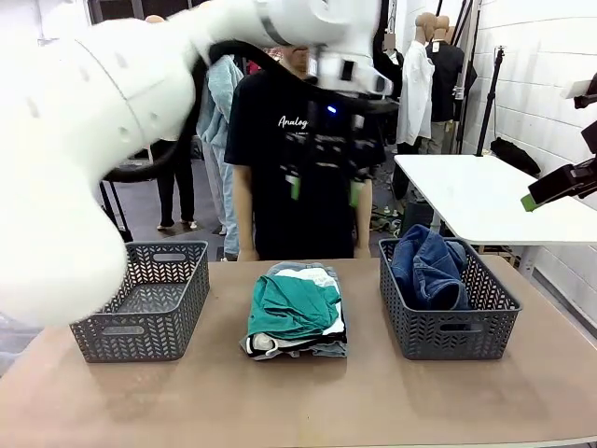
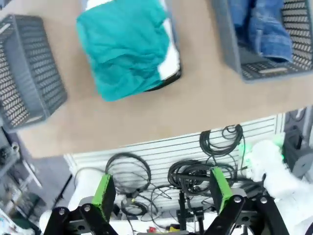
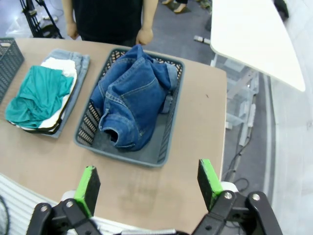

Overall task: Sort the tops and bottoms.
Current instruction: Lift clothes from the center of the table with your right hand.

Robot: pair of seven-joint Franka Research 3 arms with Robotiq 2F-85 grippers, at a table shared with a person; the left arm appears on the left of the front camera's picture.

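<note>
1. The left gripper (image 1: 325, 189) hangs high over the middle of the table (image 1: 280, 401), jaws spread wide and holding nothing, in front of a person standing at the far side.
2. Below it, slightly farther away, lies the pile. The teal-green shirt (image 1: 291, 306) is on top, the white shirt (image 3: 62, 67) under it, and the pale denim shorts (image 3: 80, 61) are at the bottom.
3. The pile's long axis runs near to far, between the left basket (image 1: 140, 341) and the right basket (image 1: 448, 336).
4. The dark blue jeans (image 1: 427, 269) already sit in the right basket.
5. The right gripper (image 3: 149, 182), also spread and unladen, hovers well off to the right, so the left arm is much nearer the teal-green shirt.
6. The next pick probably calls for a descent with the fingers straddling the shirt's short width.
</note>
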